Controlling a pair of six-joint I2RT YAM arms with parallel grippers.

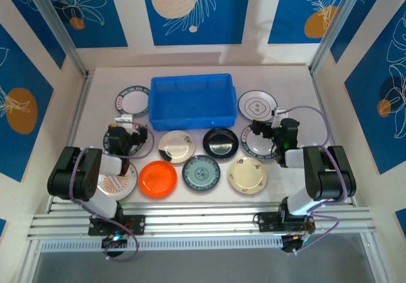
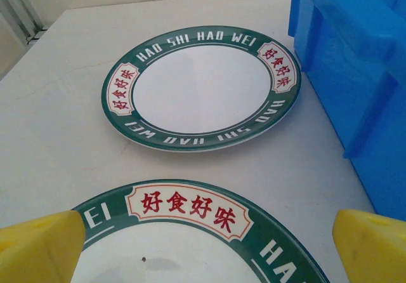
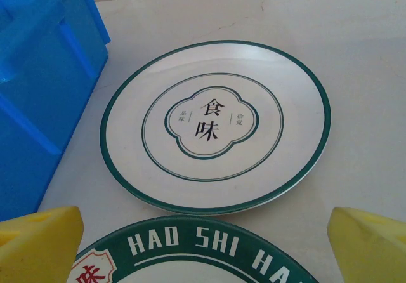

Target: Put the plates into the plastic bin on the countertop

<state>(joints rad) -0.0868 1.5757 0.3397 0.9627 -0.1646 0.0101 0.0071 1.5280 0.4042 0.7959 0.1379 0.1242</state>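
The bin [image 1: 190, 100] is bright blue all over. The table [image 1: 127, 80] is plain off-white. One plate [image 2: 201, 87] is white with a wide dark green rim, and the rim has white letters and red signs on cream patches. Another plate [image 3: 216, 124] is white with thin green rings, a green flower shape in the middle and black signs inside. There is a plain orange plate [image 1: 158, 178], a shiny black plate [image 1: 221, 143], a plate with blue-green patterns [image 1: 201, 172], a cream plate [image 1: 176, 146] and a second cream plate [image 1: 247, 174]. The left pads [image 2: 38, 248] and right pads [image 3: 368, 245] are yellow. The walls [image 1: 190, 10] are blue with white leaves
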